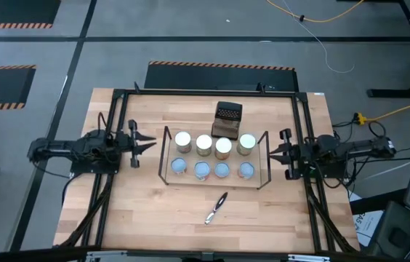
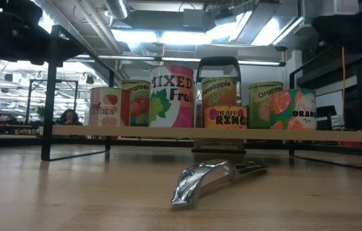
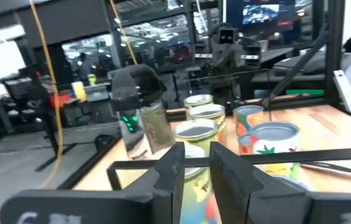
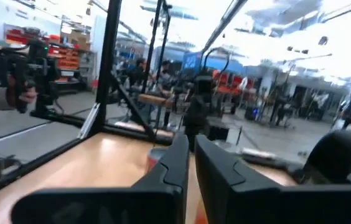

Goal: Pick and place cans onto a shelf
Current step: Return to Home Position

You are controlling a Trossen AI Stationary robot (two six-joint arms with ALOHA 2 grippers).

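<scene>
- The shelf [image 1: 163,154] is a low rack of thin black wire carrying a light wooden board [image 2: 136,131]. It stands at the middle of the table, long side running left to right.
- Eight cans stand upright on the board in two rows of four, close together.
- The back-row cans [image 1: 204,144] have pale, shiny tops; the front-row cans [image 1: 201,170] have pale-blue tops.
- From table height the labels face forward: a red-and-white tomato can [image 2: 108,106] at the left end, a tall pink-and-white Mixed Fruit can [image 2: 171,96], a yellow pineapple-rings can [image 2: 224,117], and a teal orange can [image 2: 294,109] at the right.
</scene>
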